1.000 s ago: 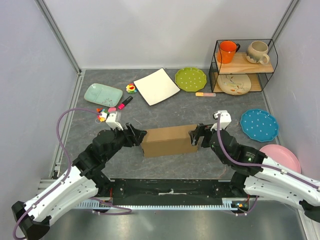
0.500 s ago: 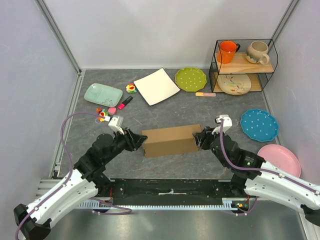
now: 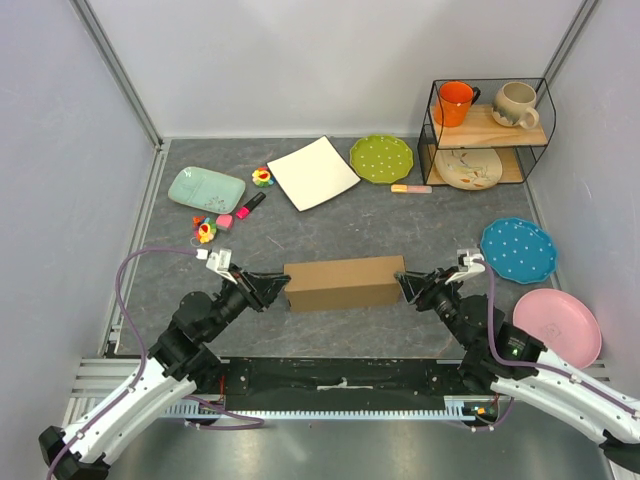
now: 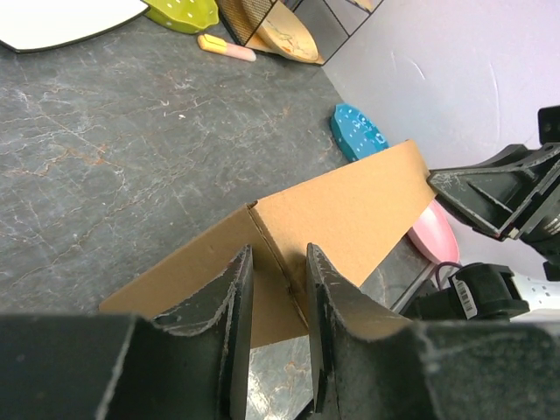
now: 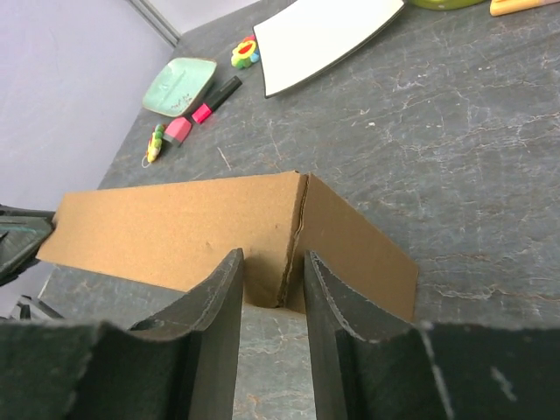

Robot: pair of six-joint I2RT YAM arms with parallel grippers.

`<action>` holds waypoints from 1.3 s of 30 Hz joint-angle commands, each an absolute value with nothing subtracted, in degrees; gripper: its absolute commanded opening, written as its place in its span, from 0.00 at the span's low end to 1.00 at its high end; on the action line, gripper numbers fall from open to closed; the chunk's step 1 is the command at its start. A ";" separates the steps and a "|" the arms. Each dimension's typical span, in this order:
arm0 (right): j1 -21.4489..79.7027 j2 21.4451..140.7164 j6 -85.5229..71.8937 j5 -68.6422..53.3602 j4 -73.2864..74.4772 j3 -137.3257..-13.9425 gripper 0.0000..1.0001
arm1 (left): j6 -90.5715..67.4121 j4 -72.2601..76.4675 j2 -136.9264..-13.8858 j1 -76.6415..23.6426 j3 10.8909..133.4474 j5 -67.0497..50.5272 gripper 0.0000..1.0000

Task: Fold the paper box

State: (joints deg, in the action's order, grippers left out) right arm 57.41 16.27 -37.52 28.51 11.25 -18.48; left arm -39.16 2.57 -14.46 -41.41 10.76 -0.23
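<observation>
The paper box (image 3: 343, 283) is a closed brown cardboard block lying lengthwise in the middle of the table, also seen in the left wrist view (image 4: 350, 210) and the right wrist view (image 5: 175, 232). My left gripper (image 3: 277, 287) sits at its left end. Its jaws (image 4: 277, 249) stand a narrow gap apart, a box corner edge pinched between the tips. At the right end, my right gripper (image 3: 405, 283) has its jaws (image 5: 272, 255) equally narrow, framing the opposite corner. The fingertips of both grippers touch the cardboard.
A white square plate (image 3: 313, 173), a green dotted plate (image 3: 381, 157) and a wire rack with two mugs (image 3: 487, 120) stand at the back. A teal tray (image 3: 206, 187) and small toys (image 3: 225, 218) lie back left. Blue (image 3: 518, 249) and pink (image 3: 558, 322) plates sit right.
Both grippers have stayed at the box ends while their jaws narrowed from wide open. The box has shifted slightly to the right.
</observation>
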 commanded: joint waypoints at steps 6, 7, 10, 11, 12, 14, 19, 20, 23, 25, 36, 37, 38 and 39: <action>59.33 16.70 -47.63 13.80 13.01 -8.44 0.37 | -42.80 -0.26 -16.35 -42.63 6.59 -9.14 0.18; 59.33 16.61 -47.90 14.06 13.01 -8.09 0.39 | -42.80 -0.26 -16.78 -42.63 6.50 -8.97 0.18; 59.33 16.26 -48.52 14.06 12.83 -8.17 0.45 | -42.63 -0.26 -17.05 -42.63 6.68 -8.35 0.18; 59.41 16.09 -48.25 14.15 12.92 -8.43 0.47 | -42.54 -0.26 -16.88 -42.63 6.85 -8.00 0.18; 59.41 15.91 -47.90 14.41 13.09 -9.31 0.50 | -42.63 -0.26 -16.53 -42.63 7.03 -7.56 0.19; 59.41 15.47 -47.29 15.90 13.45 -10.89 0.57 | -42.37 -0.26 -16.09 -42.63 8.17 -5.46 0.20; 59.24 19.49 -43.78 17.49 13.54 -16.69 0.61 | -40.34 2.27 -19.15 -42.63 11.68 -3.77 0.22; 59.50 20.21 -42.99 16.27 12.93 -17.05 0.58 | -39.82 3.16 -20.03 -42.63 11.95 -4.48 0.23; 59.50 21.53 -41.05 13.46 10.38 -16.35 0.46 | -39.46 7.72 -22.41 -42.71 12.30 -8.43 0.25; 59.59 19.27 -39.04 9.24 7.31 -14.42 0.43 | -38.32 9.75 -21.19 -42.89 11.69 -10.63 0.28; 59.68 10.28 -32.88 4.48 12.21 -19.59 0.66 | -29.71 7.38 -10.29 -42.98 16.08 -9.41 0.48; 59.59 10.63 -32.52 5.18 13.09 -20.47 0.66 | -28.92 7.12 -9.59 -42.98 16.43 -9.23 0.49; 59.50 10.98 -31.82 5.79 15.36 -22.13 0.69 | -28.83 6.51 -9.58 -42.89 17.13 -8.97 0.49; 59.59 11.86 -31.90 6.41 16.42 -22.76 0.71 | -28.74 4.07 -9.67 -42.89 17.66 -7.92 0.50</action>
State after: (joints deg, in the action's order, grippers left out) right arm 58.63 10.96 -33.91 11.73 16.47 -15.64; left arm -31.73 6.79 -10.41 -41.91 14.22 -3.07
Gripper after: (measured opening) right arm 0.682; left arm 0.487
